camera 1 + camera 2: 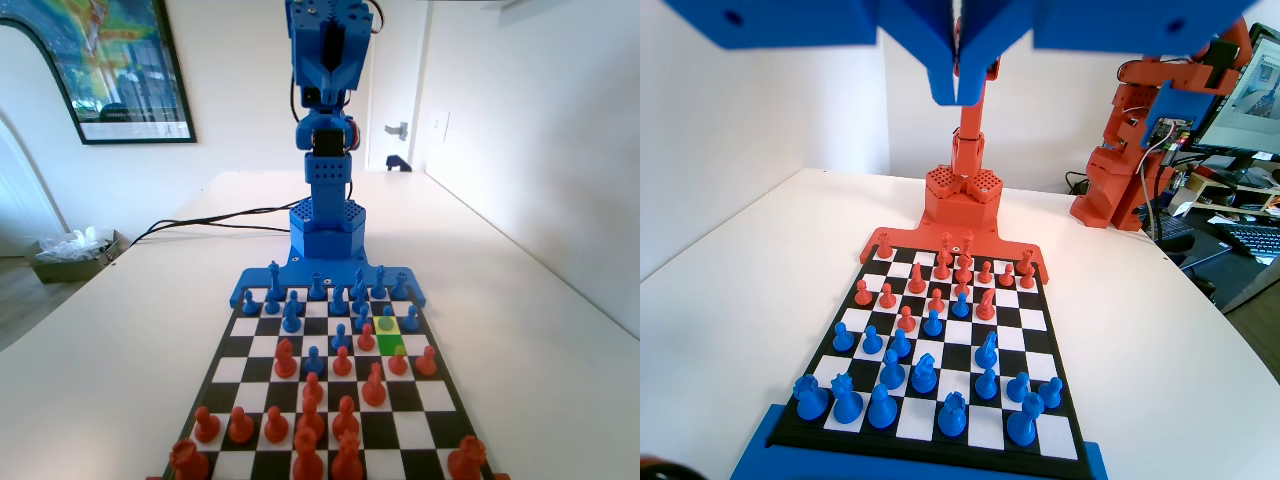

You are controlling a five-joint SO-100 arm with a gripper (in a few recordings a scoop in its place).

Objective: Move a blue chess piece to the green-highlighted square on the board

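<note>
The blue chess piece point(387, 320) stood upright, its long axis vertical, ball head up and flared base flat on the paler yellow-green square point(388, 326). That square lay directly behind the green-highlighted square point(391, 344), on the side nearer my base in the fixed view, and the two squares touched along one edge. The green-highlighted square itself looked bare, with a red pawn point(398, 361) on the next square toward the camera, close to its near edge. All of this sat on the right-hand part of the board point(222, 350), which rested on the white table point(520, 330).

My end effector point(958, 98) hung high above the board, well apart from the blue chess piece and from every other piece. In the wrist view its two jaws came down from the top edge pressed together at the tips, with no gap showing between them. It pinched nothing and touched nothing. In the fixed view my arm point(328, 150) rose upright from its base behind the board's far edge.
</note>
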